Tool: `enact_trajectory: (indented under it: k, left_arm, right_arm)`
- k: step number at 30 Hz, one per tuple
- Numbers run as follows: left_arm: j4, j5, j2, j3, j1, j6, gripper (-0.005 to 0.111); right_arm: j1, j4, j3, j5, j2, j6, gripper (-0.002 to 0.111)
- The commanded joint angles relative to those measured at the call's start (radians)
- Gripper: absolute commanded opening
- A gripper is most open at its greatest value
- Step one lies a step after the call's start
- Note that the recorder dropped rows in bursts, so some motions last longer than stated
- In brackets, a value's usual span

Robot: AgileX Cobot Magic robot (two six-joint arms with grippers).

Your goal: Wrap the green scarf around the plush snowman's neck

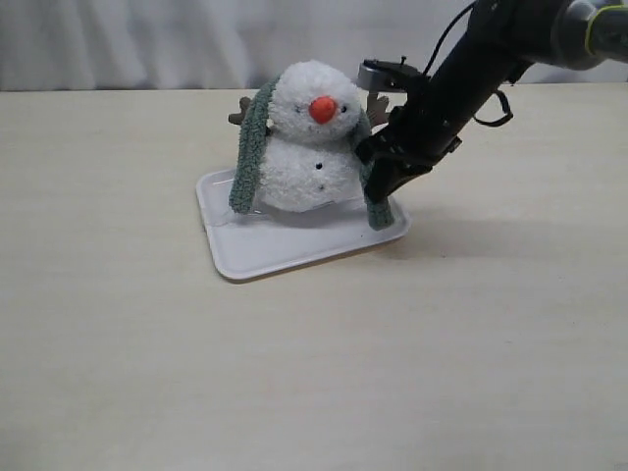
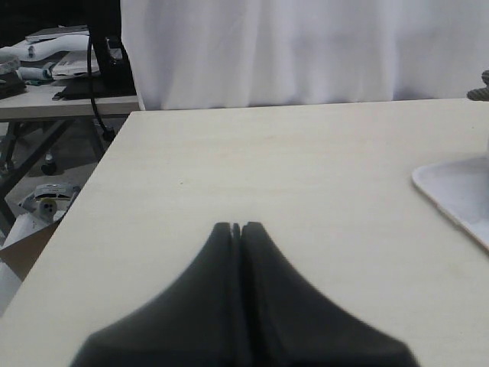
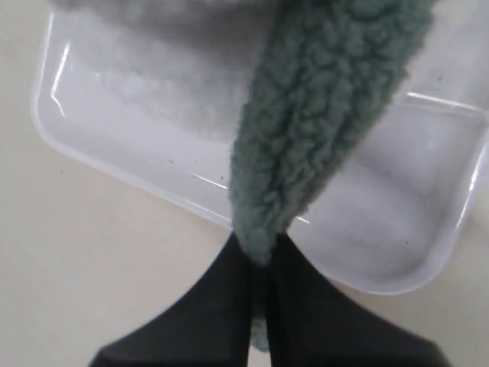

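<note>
The plush snowman (image 1: 306, 147) stands upright on a white tray (image 1: 265, 250), facing the front right. The green scarf (image 1: 247, 157) lies over the back of its head, one end hanging down its right side onto the tray. The other end (image 1: 378, 208) hangs on the snowman's left side. My right gripper (image 1: 381, 182) is shut on that end; in the right wrist view the fuzzy green scarf (image 3: 321, 130) is pinched between the black fingers (image 3: 286, 283) above the tray (image 3: 397, 252). My left gripper (image 2: 237, 226) is shut and empty over bare table, out of the exterior view.
The light wooden table (image 1: 392, 353) stretches wide around the tray. In the left wrist view the tray's corner (image 2: 458, 191) sits off to one side, and the table edge (image 2: 92, 183) drops toward clutter and cables. A white curtain (image 1: 147, 39) hangs behind.
</note>
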Motion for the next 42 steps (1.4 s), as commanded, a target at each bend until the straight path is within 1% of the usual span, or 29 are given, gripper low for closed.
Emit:
enact_trajectory:
  k: [1, 7, 9, 12, 16, 18, 22, 26, 29, 30, 32, 35, 37, 38, 40, 41, 42]
  left_arm:
    - [0.001, -0.011, -0.002, 0.003, -0.001, 0.001, 0.0]
    - [0.001, -0.011, -0.002, 0.003, -0.001, 0.001, 0.0]
    - [0.001, -0.011, -0.002, 0.003, -0.001, 0.001, 0.0]
    - [0.001, -0.011, -0.002, 0.003, -0.001, 0.001, 0.0]
    - [0.001, -0.011, -0.002, 0.003, -0.001, 0.001, 0.0]
    - [0.001, -0.011, -0.002, 0.003, -0.001, 0.001, 0.0]
    - [0.001, -0.011, -0.002, 0.003, -0.001, 0.001, 0.0]
    - [0.001, -0.011, -0.002, 0.003, -0.001, 0.001, 0.0]
    - [0.001, -0.011, -0.002, 0.003, -0.001, 0.001, 0.0]
    - [0.001, -0.011, -0.002, 0.003, -0.001, 0.001, 0.0]
    - [0.001, -0.011, -0.002, 0.003, -0.001, 0.001, 0.0]
    - [0.001, -0.011, -0.002, 0.003, -0.001, 0.001, 0.0]
    - [0.001, -0.011, -0.002, 0.003, -0.001, 0.001, 0.0]
    - [0.001, -0.011, -0.002, 0.003, -0.001, 0.001, 0.0]
    - [0.001, -0.011, -0.002, 0.003, -0.001, 0.001, 0.0]
    - [0.001, -0.011, -0.002, 0.003, -0.001, 0.001, 0.0]
    - [0.001, -0.011, -0.002, 0.003, -0.001, 0.001, 0.0]
  right_arm:
    - [-0.001, 0.005, 0.008, 0.017, 0.016, 0.006, 0.004]
    - [-0.001, 0.012, -0.024, 0.021, 0.012, 0.006, 0.005]
    - [-0.001, 0.03, -0.038, 0.026, 0.01, -0.022, 0.008]
    - [-0.001, 0.062, -0.05, 0.049, 0.0, -0.07, 0.021]
    - [-0.001, 0.066, -0.052, 0.06, -0.04, -0.088, 0.043]
    - [-0.001, 0.056, -0.052, 0.06, -0.064, -0.088, 0.051]
    - [-0.001, 0.002, -0.052, 0.06, -0.126, -0.065, 0.057]
    - [-0.001, -0.019, -0.052, 0.06, -0.181, -0.048, 0.06]
    - [-0.001, 0.026, -0.052, 0.06, -0.221, -0.081, 0.06]
    - [0.005, 0.042, -0.052, -0.004, -0.246, -0.067, 0.059]
    - [0.019, 0.042, -0.052, -0.121, -0.258, -0.02, 0.052]
    - [0.06, 0.026, -0.052, -0.226, -0.257, -0.007, 0.031]
    - [0.108, -0.029, -0.052, -0.312, -0.245, 0.0, 0.011]
    - [0.128, -0.057, -0.052, -0.347, -0.243, 0.0, 0.004]
    - [0.174, -0.138, -0.052, -0.452, -0.23, 0.017, 0.004]
    - [0.208, -0.237, -0.052, -0.564, -0.219, 0.088, 0.004]
    - [0.22, -0.328, -0.052, -0.666, -0.206, 0.224, 0.004]
